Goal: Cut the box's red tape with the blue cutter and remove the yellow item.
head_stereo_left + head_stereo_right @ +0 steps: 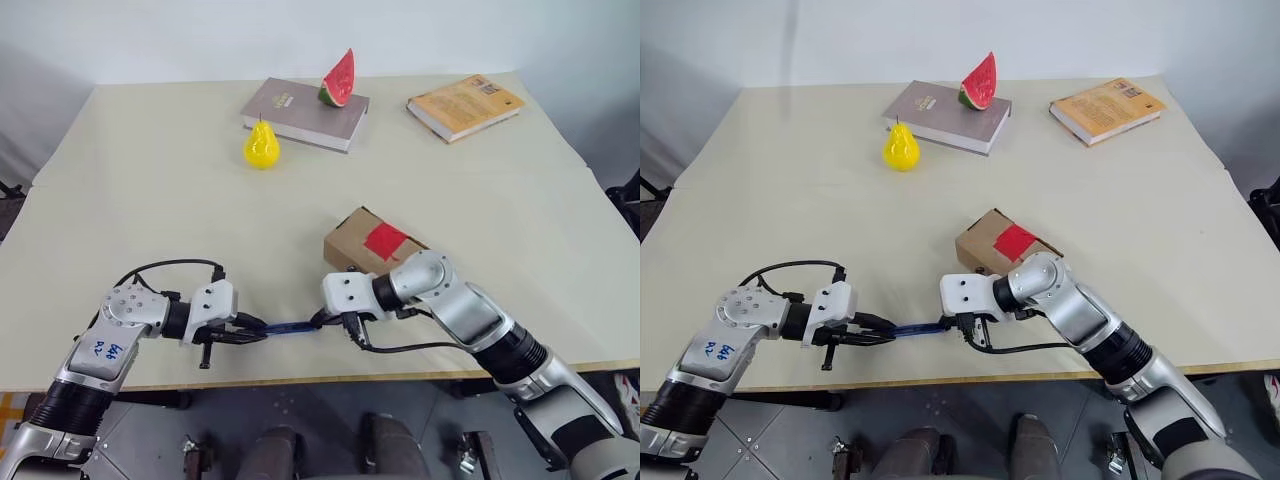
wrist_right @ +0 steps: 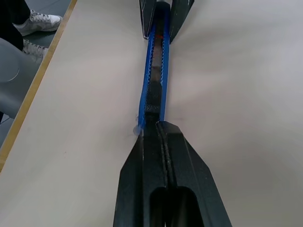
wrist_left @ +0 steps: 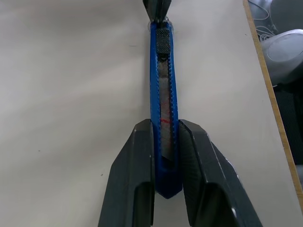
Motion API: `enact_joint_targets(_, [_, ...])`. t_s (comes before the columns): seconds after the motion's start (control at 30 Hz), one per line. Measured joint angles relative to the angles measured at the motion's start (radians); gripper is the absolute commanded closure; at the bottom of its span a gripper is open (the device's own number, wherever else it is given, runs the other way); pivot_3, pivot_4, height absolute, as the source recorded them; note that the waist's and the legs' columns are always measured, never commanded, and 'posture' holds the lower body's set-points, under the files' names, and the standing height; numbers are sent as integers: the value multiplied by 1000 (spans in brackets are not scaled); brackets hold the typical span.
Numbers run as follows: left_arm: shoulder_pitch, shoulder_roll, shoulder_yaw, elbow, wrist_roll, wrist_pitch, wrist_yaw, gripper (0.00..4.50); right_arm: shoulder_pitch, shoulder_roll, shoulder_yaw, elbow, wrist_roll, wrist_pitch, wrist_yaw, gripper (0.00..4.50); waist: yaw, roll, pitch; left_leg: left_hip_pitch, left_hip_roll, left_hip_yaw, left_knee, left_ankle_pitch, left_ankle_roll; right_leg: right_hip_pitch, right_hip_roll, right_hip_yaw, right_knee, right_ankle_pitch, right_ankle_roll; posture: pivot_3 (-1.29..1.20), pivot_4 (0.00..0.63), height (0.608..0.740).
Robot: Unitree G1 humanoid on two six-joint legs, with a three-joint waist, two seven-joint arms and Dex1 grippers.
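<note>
The blue cutter (image 1: pixel 290 326) hangs level just above the table's front edge, held between my two arms. My left gripper (image 3: pixel 165 125) is shut on its front end, one finger on each side. My right gripper (image 2: pixel 154 125) is shut, its tips meeting the cutter's other end by the black slider (image 3: pixel 163 41); I cannot tell whether they pinch it. Behind my right wrist, the brown box (image 1: pixel 375 245) sits closed on the table with the red tape (image 1: pixel 385 240) across its lid. The yellow item is in view.
At the back of the cream table (image 1: pixel 150 200), a yellow pear (image 1: pixel 261 146) stands beside a grey book (image 1: pixel 300 115) with a watermelon slice (image 1: pixel 339 80) on it. An orange book (image 1: pixel 465 105) lies at the back right.
</note>
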Motion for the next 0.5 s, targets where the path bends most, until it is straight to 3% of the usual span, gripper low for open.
enact_joint_targets(0.5, [-2,-3,-8,-3,5,14,5,4096,-22,150,28,92,-38,-10,-11,4500,-1,0,0,10,0,-2,-4,0,0,11,1,0,-6,0,0,0,150,740])
